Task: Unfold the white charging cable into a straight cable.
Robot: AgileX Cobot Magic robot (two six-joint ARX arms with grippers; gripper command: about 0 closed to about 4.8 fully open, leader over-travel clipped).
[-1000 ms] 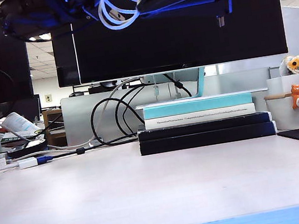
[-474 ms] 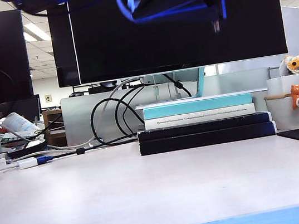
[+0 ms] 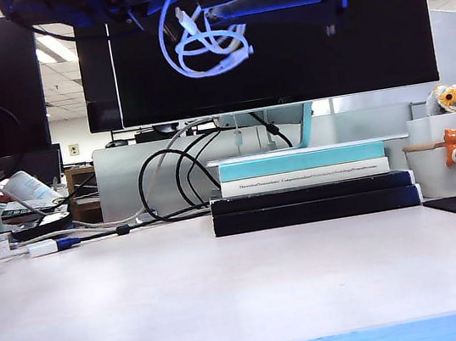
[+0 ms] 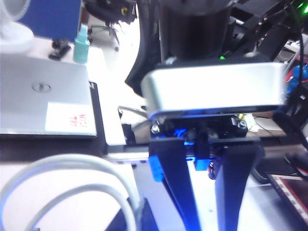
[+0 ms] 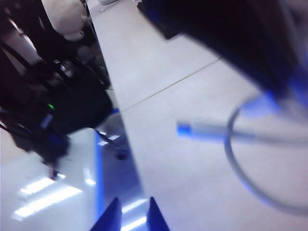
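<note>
my left gripper [image 4: 204, 211] is closed near the coiled white charging cable [image 3: 200, 42] held high over the tabletop [image 3: 244, 279], right gripper [image 5: 131, 214] state unclear, so loops could knot when pulled.

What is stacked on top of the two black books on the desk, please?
On the black books lie a white book and a teal one. The monitor stand rises behind; the stack covers its foot. The left gripper holds the cable high above.
</note>
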